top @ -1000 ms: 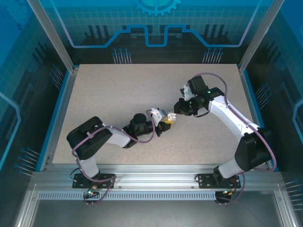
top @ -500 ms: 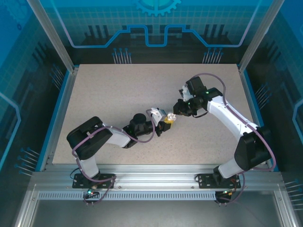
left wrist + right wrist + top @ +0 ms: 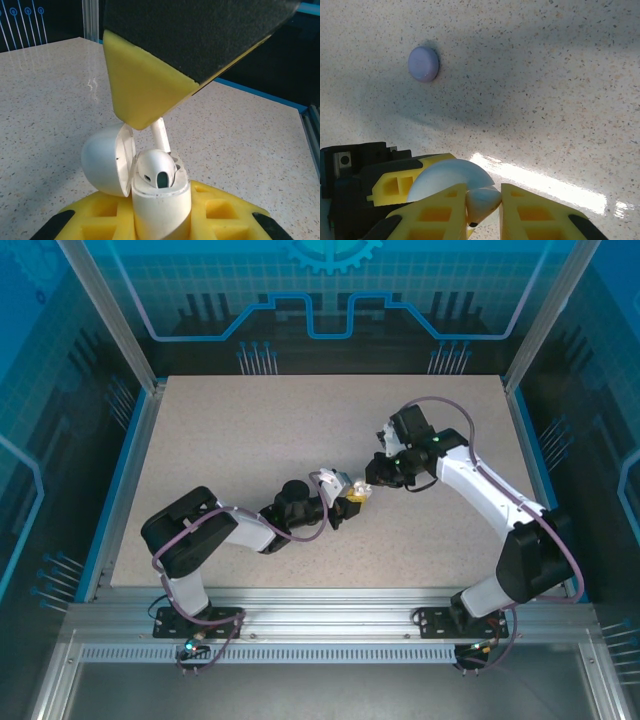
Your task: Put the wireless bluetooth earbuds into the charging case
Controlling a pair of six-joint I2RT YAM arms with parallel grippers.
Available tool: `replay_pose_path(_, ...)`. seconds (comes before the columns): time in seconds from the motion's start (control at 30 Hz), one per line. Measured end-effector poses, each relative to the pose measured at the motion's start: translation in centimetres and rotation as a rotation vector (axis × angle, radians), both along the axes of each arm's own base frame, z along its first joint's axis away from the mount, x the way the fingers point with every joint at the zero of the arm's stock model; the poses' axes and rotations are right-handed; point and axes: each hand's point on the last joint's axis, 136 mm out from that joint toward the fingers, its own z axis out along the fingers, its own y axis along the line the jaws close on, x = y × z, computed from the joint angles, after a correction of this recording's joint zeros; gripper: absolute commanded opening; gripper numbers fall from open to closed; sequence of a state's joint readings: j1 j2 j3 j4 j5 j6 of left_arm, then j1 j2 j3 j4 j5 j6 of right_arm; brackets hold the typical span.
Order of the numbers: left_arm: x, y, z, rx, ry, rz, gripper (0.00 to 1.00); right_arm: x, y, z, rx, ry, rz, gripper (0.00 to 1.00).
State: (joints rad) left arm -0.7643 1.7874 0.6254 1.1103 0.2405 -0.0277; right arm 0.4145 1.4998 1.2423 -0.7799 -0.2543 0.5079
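Right jaws crept nearer — pinching an earbud (image 3: 161,135) into left jaws' clamped case (image 3: 162,210).

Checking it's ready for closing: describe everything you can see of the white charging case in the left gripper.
The white charging case is a small, glossy, plastic-looking rounded shell. Its domed lid is swung open to one side on its hinge. It stands upright, with the speckled table behind it, clamped low on its body by the left gripper. A white earbud rests in its open mouth, head up, with a second one held stem down above it by the right gripper.
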Motion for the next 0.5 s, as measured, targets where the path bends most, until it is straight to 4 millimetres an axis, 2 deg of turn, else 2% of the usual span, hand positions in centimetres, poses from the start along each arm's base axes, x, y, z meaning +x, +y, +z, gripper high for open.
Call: replay_pose_path(0.5, -0.15, -0.22, 0.71, -0.022, -0.021, -0.008, 0.12, -0.99, 0.26, 0.14, 0.000, -0.046, 0.034, 0.19)
